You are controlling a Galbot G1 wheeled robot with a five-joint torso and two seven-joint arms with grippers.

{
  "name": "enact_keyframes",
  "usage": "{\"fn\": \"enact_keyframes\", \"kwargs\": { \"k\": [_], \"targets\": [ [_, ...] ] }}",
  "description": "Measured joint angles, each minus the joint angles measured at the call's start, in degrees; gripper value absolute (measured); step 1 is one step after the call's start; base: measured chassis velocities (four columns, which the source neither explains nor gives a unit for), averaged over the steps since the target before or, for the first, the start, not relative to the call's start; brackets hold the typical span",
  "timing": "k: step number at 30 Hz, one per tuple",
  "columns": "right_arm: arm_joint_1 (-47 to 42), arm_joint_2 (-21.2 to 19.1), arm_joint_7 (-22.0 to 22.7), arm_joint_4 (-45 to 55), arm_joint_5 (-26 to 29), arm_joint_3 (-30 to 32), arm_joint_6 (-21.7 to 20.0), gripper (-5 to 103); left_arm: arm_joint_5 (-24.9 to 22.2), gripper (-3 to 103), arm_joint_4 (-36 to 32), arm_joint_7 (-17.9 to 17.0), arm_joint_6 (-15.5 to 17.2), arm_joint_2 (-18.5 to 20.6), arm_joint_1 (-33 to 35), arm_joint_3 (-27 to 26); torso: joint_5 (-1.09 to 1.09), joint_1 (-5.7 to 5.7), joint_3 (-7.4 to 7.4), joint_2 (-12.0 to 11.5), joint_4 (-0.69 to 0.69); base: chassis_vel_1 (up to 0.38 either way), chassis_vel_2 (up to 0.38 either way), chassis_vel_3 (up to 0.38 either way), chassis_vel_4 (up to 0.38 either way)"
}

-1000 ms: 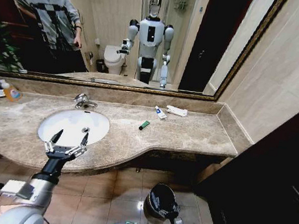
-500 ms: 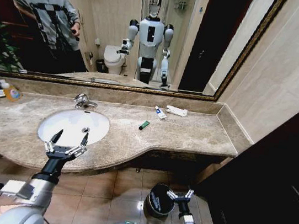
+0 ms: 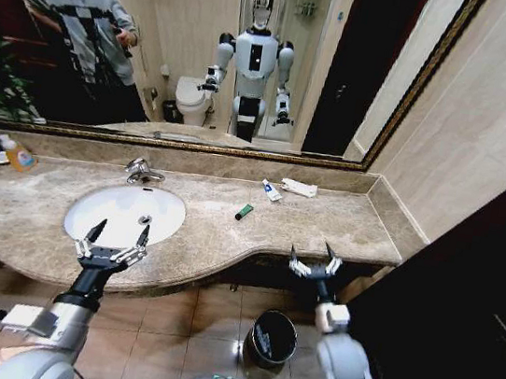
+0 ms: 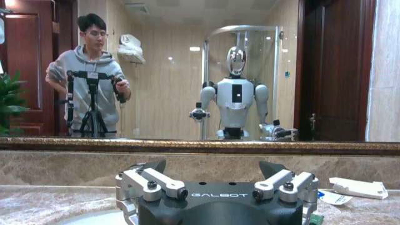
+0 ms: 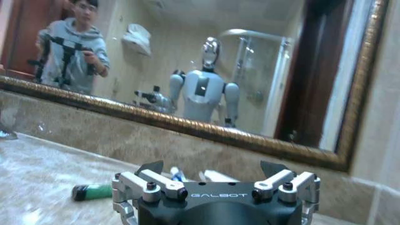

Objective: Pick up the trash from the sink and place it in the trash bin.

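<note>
Both grippers, left gripper [image 3: 112,237] and right gripper [image 3: 314,258], jaws spread.

Sink [image 3: 123,211]: sitting in the counter [image 3: 323,228] toward its left end, faucet [image 3: 140,171] standing behind it.
Bottle [image 3: 18,155]: standing at the counter's far left rear, well apart from the sink.
Stick [image 3: 244,212]: lying on the counter right of the sink.
Tube [image 3: 272,190] and packet [image 3: 298,187]: lying behind the stick, near the rear wall, packet to the right.
Trash bin [image 3: 272,337]: standing on the floor below the counter's front edge.
Left gripper [image 3: 111,247]: hanging over the sink's front rim.
Right gripper [image 3: 314,262]: hanging at the counter's front edge, above the bin.
</note>
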Motion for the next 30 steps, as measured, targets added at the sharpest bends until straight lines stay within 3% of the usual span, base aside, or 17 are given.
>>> {"fn": "enact_keyframes", "kwargs": {
  "k": [3, 7, 15, 23, 30],
  "targets": [
    [5.4, -1.8, -1.7, -3.4, 0.6, -0.8, -0.6, 100, 0.0, 100, 0.0, 0.0, 0.0, 0.0, 0.0, 0.0, -0.01, 0.0, 0.0, 0.0, 0.0, 0.0, 0.0, 0.0, 0.0],
    [14.9, -3.1, -3.4, -11.9, -4.0, -2.2, 1.7, 100, 0.0, 100, 0.0, 0.0, 0.0, 0.0, 0.0, 0.0, -0.01, 0.0, 0.01, 0.0, 0.0, 0.0, 0.0, 0.0, 0.0],
    [25.9, -4.0, -3.6, -22.4, -8.2, -6.7, 1.7, 100, 0.0, 100, 0.0, 0.0, 0.0, 0.0, 0.0, 0.0, 0.0, 0.0, 0.0, 0.0, -0.01, 0.0, 0.0, 0.0, 0.0],
    [39.9, -5.8, -10.5, -33.4, -9.8, -14.5, -4.6, 100, 0.0, 100, 0.0, 0.0, 0.0, 0.0, 0.0, 0.0, -0.02, 0.0, 0.0, 0.0, 0.0, 0.0, 0.0, 0.0, 0.0],
    [50.0, -5.9, -12.6, -43.5, -11.5, -20.8, -3.7, 100, 0.0, 100, 0.0, 0.0, 0.0, 0.0, 0.0, 0.0, -0.02, 0.01, 0.0, 0.0, 0.0, 0.0, 0.0, 0.0, 0.0]
  ]
}}
